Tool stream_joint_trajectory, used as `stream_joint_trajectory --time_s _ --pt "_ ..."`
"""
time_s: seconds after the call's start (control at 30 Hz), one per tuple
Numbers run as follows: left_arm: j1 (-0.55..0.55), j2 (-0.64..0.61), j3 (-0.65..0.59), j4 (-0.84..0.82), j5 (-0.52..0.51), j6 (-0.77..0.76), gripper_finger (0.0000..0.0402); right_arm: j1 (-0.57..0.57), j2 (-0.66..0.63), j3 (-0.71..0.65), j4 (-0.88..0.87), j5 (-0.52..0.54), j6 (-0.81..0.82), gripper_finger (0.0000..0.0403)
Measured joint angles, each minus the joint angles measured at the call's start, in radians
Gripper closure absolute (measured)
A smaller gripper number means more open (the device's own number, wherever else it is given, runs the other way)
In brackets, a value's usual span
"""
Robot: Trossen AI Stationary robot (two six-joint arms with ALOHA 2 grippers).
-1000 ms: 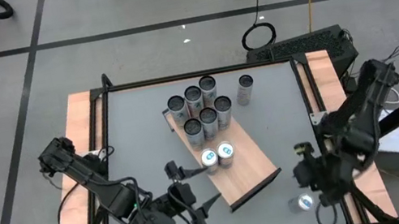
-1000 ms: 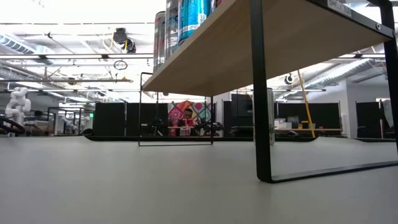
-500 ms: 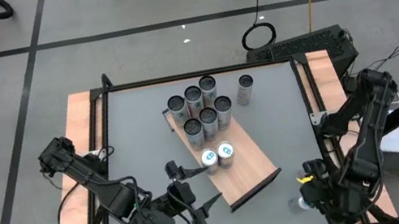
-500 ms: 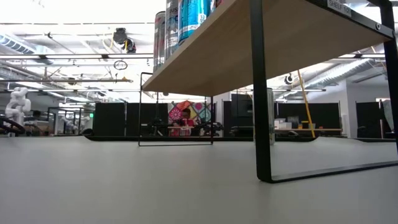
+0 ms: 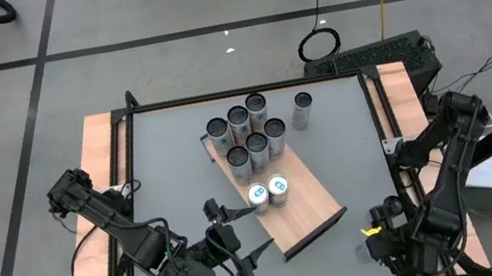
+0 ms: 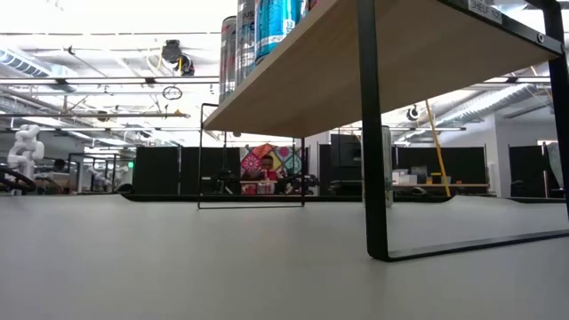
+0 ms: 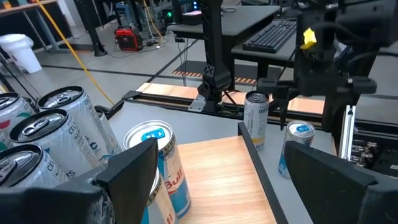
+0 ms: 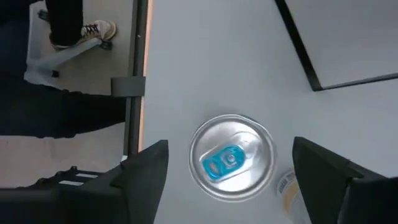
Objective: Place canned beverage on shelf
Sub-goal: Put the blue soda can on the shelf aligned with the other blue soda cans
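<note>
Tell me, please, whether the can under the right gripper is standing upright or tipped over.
Upright: the can shows its round lid and blue tab squarely between the open right gripper fingers.

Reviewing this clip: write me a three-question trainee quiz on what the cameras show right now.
1. True or false: the right gripper is closed on the blue-tabbed can.
2. How many blue-topped cans stand on the shelf? A) two B) four C) none
3. Which arm's gripper hovers by the shelf's near left edge?

Key:
1. False; its fingers stand open either side of the can, apart from it.
2. A
3. The left gripper.
</note>
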Motion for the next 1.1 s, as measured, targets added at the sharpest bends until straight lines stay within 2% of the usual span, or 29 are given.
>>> stream_joint_trajectory --time_s 0.23,0.77,1.1 --pt "0.000 0.000 0.000 -0.001 0.000 0.000 0.0059 0.000 0.043 0.000 0.000 -0.048 0.008 0.0126" --pt "0.000 0.032 0.000 0.026 0.006 0.003 0.0059 -0.010 0.124 0.000 -0.013 -0.050 -0.002 0.0130" --pt "0.000 0.034 0.000 0.028 0.007 0.000 0.0059 -0.016 0.129 0.000 -0.017 -0.053 0.003 0.0216"
